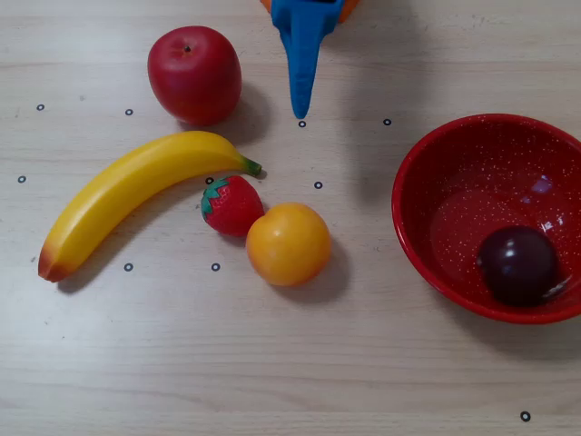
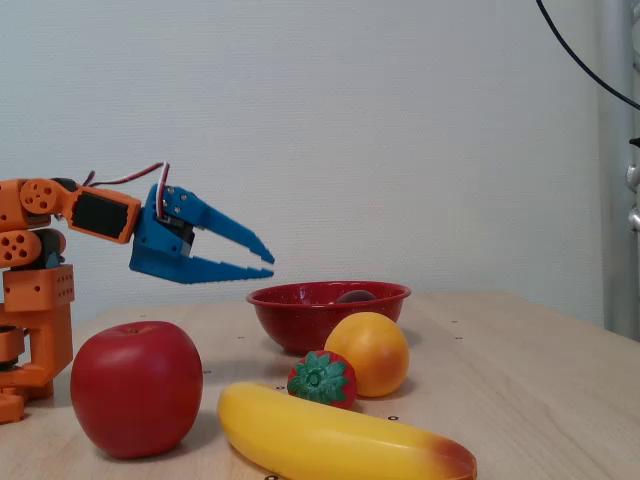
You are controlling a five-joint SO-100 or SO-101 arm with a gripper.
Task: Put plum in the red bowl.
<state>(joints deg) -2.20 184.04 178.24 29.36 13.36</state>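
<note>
Step in hand: by my reading, the placing is done. The plum (image 1: 518,264) lies inside the red bowl (image 1: 427,163), on the bowl floor toward the lower right in the overhead view; in the fixed view only its dark top (image 2: 355,295) shows above the bowl rim (image 2: 300,294). Nothing touches it.

Gripper (image 2: 265,265): blue, two-fingered, parted a little at the tips and empty, held level above the surface and pointing toward the bowl in the fixed view, well short of it. In the overhead view it enters from the top edge as a narrow blue wedge (image 1: 300,107), near the red apple (image 1: 194,74) and well apart from the bowl.

Next move, as a judgement: nothing further is owed to the fruit; the arm needs only to fold home without sweeping across the bowl rim or the apple below it.

Plum, description: small, round, dark purple-maroon, near black, smooth skin with a faint sheen, far smaller than the bowl's width.

Red bowl, description: wide, glossy, fine white speckles inside, standing at the right edge of the overhead view.

Other items on the wooden surface (image 1: 272,363): banana (image 1: 136,191), strawberry (image 1: 232,205) touching the orange (image 1: 288,243).
</note>
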